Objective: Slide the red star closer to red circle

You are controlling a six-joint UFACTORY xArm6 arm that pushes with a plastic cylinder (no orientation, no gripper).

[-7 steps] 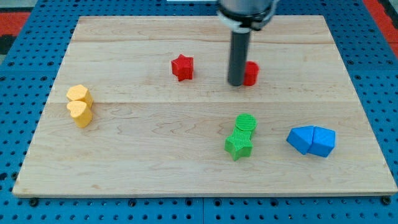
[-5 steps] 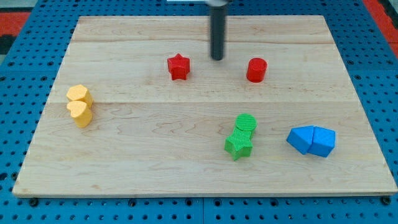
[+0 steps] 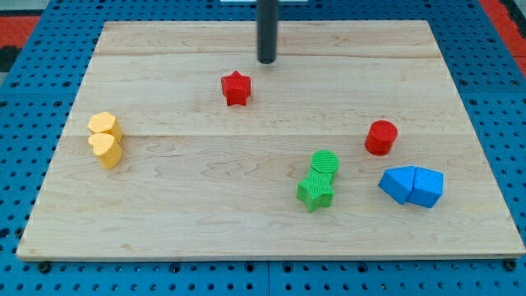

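Observation:
The red star (image 3: 236, 88) lies on the wooden board (image 3: 164, 205), left of centre in the upper half. The red circle (image 3: 381, 137) stands well to its lower right, just above the blue blocks. My tip (image 3: 267, 61) is a dark rod end above and a little right of the red star, apart from it by a short gap. It touches no block.
A green circle (image 3: 325, 163) and a green star (image 3: 316, 191) sit together at lower centre. Two blue blocks (image 3: 411, 186) lie at the lower right. A yellow hexagon-like block (image 3: 104, 125) and a yellow heart (image 3: 105, 150) sit at the view's left.
My tip has moved left and up, from beside the red circle to above the red star. The red circle now sits lower and further right. The star shifted slightly left.

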